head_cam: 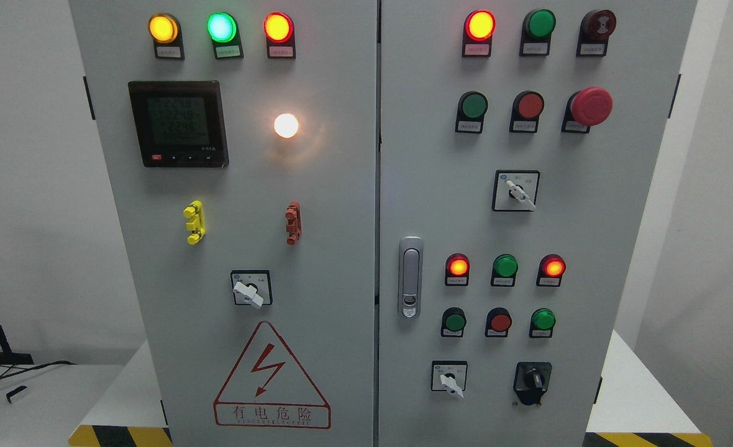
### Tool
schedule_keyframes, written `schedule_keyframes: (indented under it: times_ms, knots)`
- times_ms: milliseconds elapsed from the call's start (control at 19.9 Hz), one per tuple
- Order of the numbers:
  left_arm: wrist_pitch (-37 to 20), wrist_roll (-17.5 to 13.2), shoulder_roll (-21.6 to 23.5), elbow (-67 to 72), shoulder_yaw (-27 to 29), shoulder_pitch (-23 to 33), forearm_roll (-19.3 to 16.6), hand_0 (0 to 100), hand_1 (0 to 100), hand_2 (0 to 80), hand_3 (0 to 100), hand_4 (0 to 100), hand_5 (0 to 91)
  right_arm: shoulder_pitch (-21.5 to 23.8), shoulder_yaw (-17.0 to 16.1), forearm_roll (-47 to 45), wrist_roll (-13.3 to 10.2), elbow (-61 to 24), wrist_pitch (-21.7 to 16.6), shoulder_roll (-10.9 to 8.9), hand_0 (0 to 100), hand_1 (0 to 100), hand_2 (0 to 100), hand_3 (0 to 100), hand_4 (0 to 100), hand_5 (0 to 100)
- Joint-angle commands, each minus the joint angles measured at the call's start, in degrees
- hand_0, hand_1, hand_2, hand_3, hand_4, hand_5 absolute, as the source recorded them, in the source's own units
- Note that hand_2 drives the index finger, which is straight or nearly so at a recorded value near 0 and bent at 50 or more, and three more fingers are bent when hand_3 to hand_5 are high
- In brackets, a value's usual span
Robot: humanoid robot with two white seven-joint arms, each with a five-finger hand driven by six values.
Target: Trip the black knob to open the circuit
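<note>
A grey electrical cabinet with two doors fills the head view. The black knob [533, 378] sits at the lower right of the right door [578, 236], on a black base, with its handle standing roughly upright. To its left is a white-handled selector switch [449, 378]. Neither of my hands nor arms shows in the picture.
The right door carries several lit and unlit pilot lamps, push buttons, a red mushroom stop button [591, 105], another white selector [516, 191] and a metal door latch [410, 277]. The left door has a meter [177, 123], lamps, a selector [251, 288] and a warning triangle [271, 375].
</note>
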Motion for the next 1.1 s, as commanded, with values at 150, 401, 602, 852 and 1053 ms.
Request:
schedule_keyframes:
  times_ms: [150, 401, 602, 852, 1053]
  knots:
    - [0.02, 0.05, 0.01, 0.0, 0.0, 0.0, -1.76, 12, 39, 0.0, 0, 0, 0.0, 0.37, -0.7, 1.05, 0.03, -0.91, 0.02, 0.1, 31, 50, 18, 28, 17, 17]
    - [0.02, 0.05, 0.01, 0.0, 0.0, 0.0, -1.76, 12, 39, 0.0, 0, 0, 0.0, 1.07, -0.7, 0.97, 0.03, -1.88, 0.1, 0.1, 31, 50, 18, 28, 17, 17]
    - [0.02, 0.05, 0.0, 0.0, 0.0, 0.0, -1.76, 12, 39, 0.0, 0, 0, 0.0, 3.17, -0.7, 0.97, 0.03, -5.55, 0.19, 0.1, 31, 50, 18, 28, 17, 18]
    - [0.02, 0.05, 0.01, 0.0, 0.0, 0.0, -1.76, 12, 39, 0.0, 0, 0, 0.0, 13.09, -0.79, 1.49, 1.34, -22.32, 0.11, -0.86, 31, 50, 19, 29, 18, 18]
    - [0.02, 0.05, -0.08, 0.0, 0.0, 0.0, -1.76, 12, 39, 0.0, 0, 0, 0.0, 22.23, -0.79, 1.58, 2.75, -39.45, -0.24, -2.26, 31, 51, 19, 29, 19, 19]
